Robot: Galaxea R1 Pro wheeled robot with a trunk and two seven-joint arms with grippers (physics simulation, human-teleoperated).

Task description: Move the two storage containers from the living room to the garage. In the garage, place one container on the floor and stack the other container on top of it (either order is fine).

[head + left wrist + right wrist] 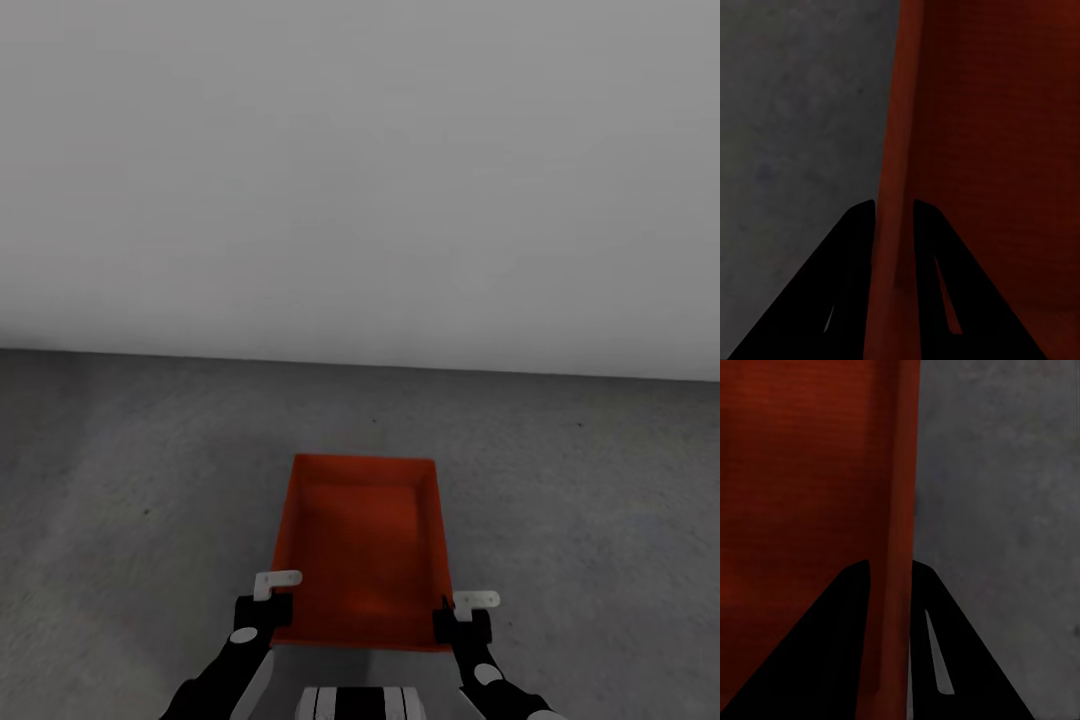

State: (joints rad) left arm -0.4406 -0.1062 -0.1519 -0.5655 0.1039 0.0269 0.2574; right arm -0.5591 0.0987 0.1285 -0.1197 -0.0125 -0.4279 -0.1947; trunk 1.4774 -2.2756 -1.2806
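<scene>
One red-orange, open-topped rectangular plastic storage container [362, 545] is in view; no lid is fitted and its interior is empty. It sits in front of the robot over the dark grey mottled concrete floor [130, 480], a short way out from the plain white wall [360, 170], with its long axis running toward that wall. Whether its base is touching the concrete or held just above it cannot be told.

Two grippers are engaged, one at each near corner of the container. The left gripper [268, 598] straddles the container's left side wall at the near end; in the left wrist view the rim passes between its two dark fingers [847, 285], one inside and one outside the bin, pinched onto the wall. The right gripper [466, 615] does the same on the right side wall; the right wrist view shows that wall clamped between its fingers [832, 645].

Judgement: the symmetric two-handed hold on opposite walls keeps the bin level and stops it swinging, as suits carrying or lowering a wide, lidless container. The position away from the wall leaves space on every side for a release and for stacking.

Count: one container, two grippers, one wall, one floor surface.
</scene>
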